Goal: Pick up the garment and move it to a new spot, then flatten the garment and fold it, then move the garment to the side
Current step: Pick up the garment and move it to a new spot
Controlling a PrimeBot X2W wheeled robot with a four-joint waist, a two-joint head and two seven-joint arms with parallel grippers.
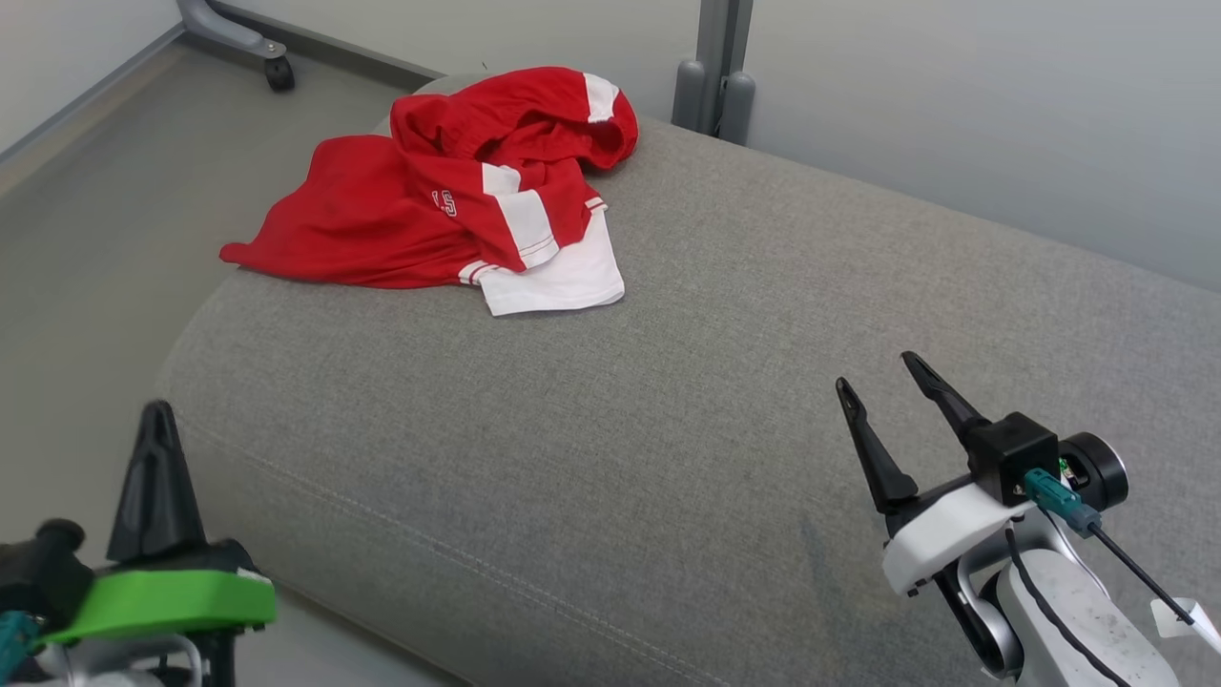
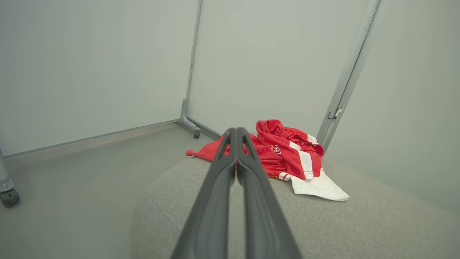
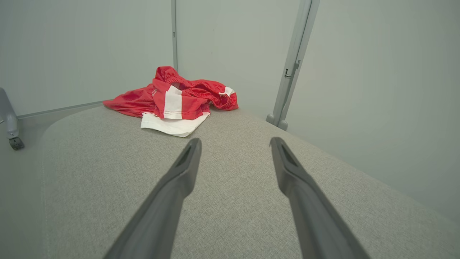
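Left pincer closed, empty; right pincer wide open, empty; garment untouched.

Head camera is looking steeply down on the grey upholstered seat. Both wrist cameras are skimming low along it, sharing the far red-and-white shorts.

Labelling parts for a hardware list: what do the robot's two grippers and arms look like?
Left gripper: dark tapered fingers on a bright green mount. Right gripper: slim black fingers on a white mount, with a black camera block, teal connector, black cable and pale forearm.
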